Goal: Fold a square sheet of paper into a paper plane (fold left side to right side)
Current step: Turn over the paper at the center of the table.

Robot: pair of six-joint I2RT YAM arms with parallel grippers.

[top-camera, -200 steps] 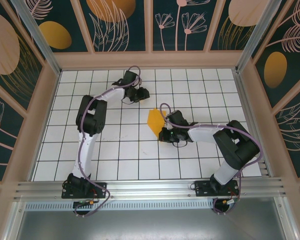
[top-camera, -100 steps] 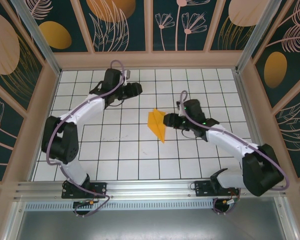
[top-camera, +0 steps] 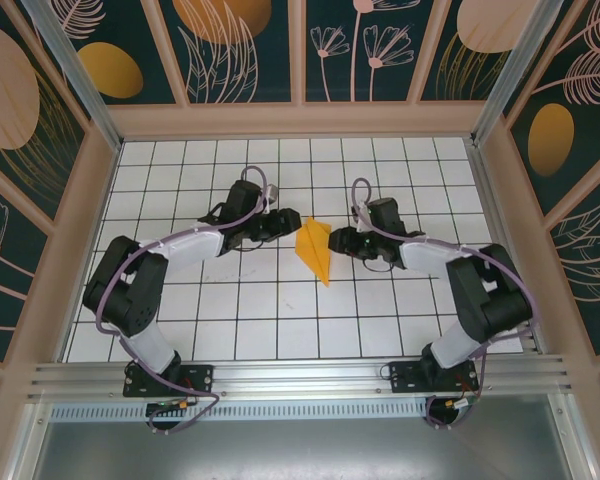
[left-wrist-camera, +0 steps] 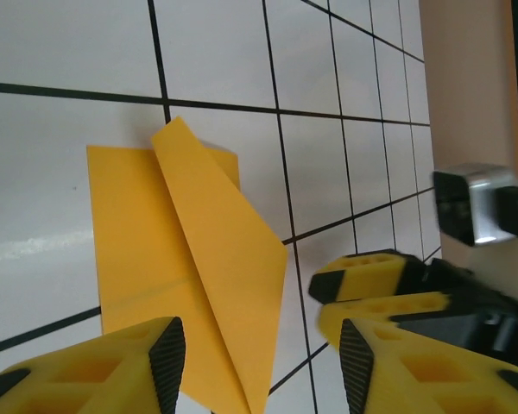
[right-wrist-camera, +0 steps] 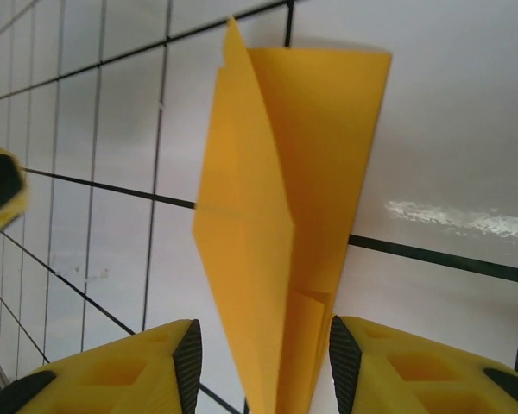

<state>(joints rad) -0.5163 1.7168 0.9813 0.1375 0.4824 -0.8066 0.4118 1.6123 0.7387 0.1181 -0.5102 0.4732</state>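
The plane (top-camera: 315,250) lies mid-frame in the top view, already a pointed dart with one flap lifting; the left side still has to be folded over to the right. The left gripper (top-camera: 283,226) and right gripper (top-camera: 340,243) flank it, half open, empty

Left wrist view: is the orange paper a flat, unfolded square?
No, the orange paper is folded, with a long diagonal flap lying over a rectangular part.

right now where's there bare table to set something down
Free: far rows along the back wall; near rows between the orange paper and the arm bases. Crowded: mid-table, left arm and right arm flanking the paper.
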